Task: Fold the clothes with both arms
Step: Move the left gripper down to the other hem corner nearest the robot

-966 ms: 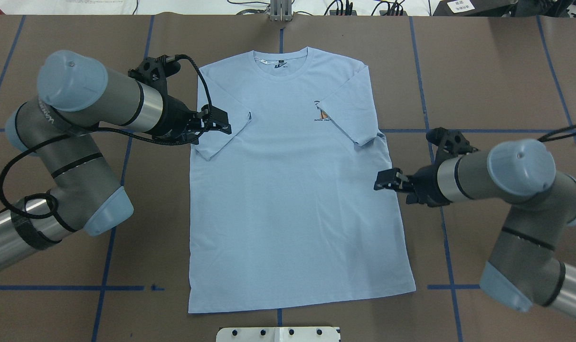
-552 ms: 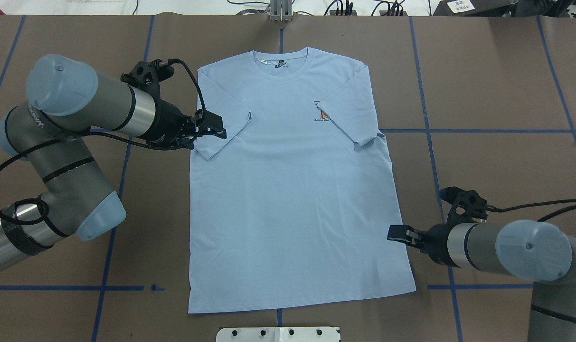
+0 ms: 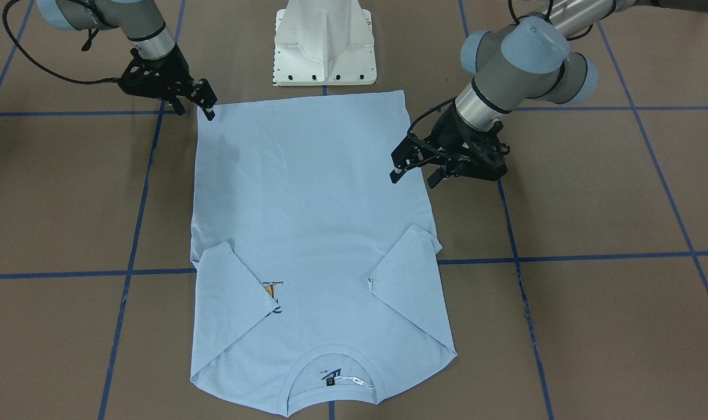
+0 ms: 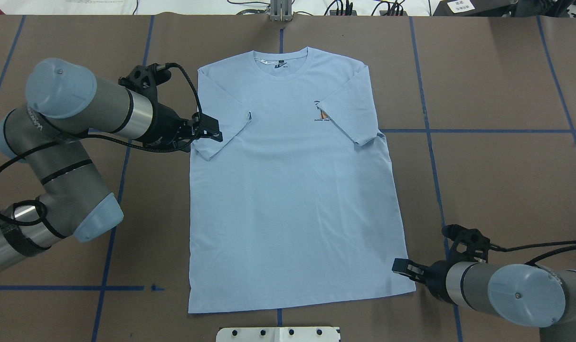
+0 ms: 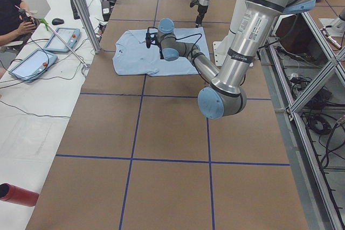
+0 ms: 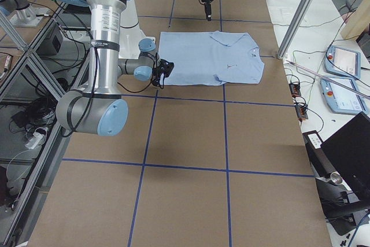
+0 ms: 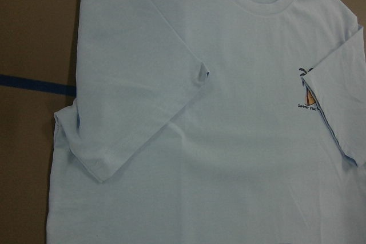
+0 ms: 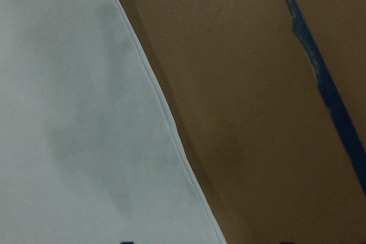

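From the front camera, the T-shirt [image 3: 313, 192] lies flat and face up on the table [image 3: 593, 192], collar away from the robot. Both sleeves [image 3: 409, 274] are already turned in over the chest, and I judge the body folds are all left to do. The left gripper [image 3: 413, 177] hangs spread and empty over the T-shirt's long side. The right gripper [image 3: 196, 109], likewise spread and empty, sits at the hem corner. Overhead, the hem stops just short of the white base [image 4: 278, 334], and bare table flanks both long sides, so I reckon there is room to sweep inward. The side cameras tell me nothing about the jaws. My left wrist view looks down on one of the sleeves, and my right wrist view shows the T-shirt's border lying straight and flat against the table.
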You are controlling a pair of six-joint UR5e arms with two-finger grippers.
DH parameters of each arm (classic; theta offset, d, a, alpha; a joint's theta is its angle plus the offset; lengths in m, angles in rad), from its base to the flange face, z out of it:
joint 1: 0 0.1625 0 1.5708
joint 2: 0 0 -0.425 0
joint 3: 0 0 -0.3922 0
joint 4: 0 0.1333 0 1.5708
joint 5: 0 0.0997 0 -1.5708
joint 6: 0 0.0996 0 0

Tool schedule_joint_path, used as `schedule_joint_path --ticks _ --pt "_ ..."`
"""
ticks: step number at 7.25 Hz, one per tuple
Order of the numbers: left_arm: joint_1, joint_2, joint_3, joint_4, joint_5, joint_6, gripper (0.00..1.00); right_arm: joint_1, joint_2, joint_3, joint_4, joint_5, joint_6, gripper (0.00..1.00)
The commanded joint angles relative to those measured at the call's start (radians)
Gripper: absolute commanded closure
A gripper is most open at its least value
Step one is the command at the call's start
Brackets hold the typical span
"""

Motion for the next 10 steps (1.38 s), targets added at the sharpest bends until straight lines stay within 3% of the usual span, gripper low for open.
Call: schedule_joint_path --ticks 1,4,7,8,9,10 --pt "0.005 0.001 0.001 -0.002 0.002 0.000 0.09 -0.028 0.006 0.012 -0.005 -0.004 0.049 0.23" --pt "0.007 0.009 0.003 -0.005 0.002 0.000 0.09 -0.056 -0.002 0.007 -0.028 -0.020 0.049 0.22" --pt "0.007 0.009 0.004 -0.007 0.004 0.000 0.09 -0.060 -0.005 0.002 -0.033 -0.021 0.049 0.29" --pt "0.007 0.009 0.010 -0.009 0.004 0.002 0.09 -0.065 -0.005 -0.001 -0.033 -0.023 0.049 0.44" --pt "0.007 0.009 0.009 -0.009 0.004 0.000 0.09 -0.063 -0.005 0.001 -0.033 -0.023 0.049 0.89" --pt "0.007 0.009 0.009 -0.009 0.004 0.000 0.09 -0.063 -0.006 -0.001 -0.033 -0.021 0.049 1.00"
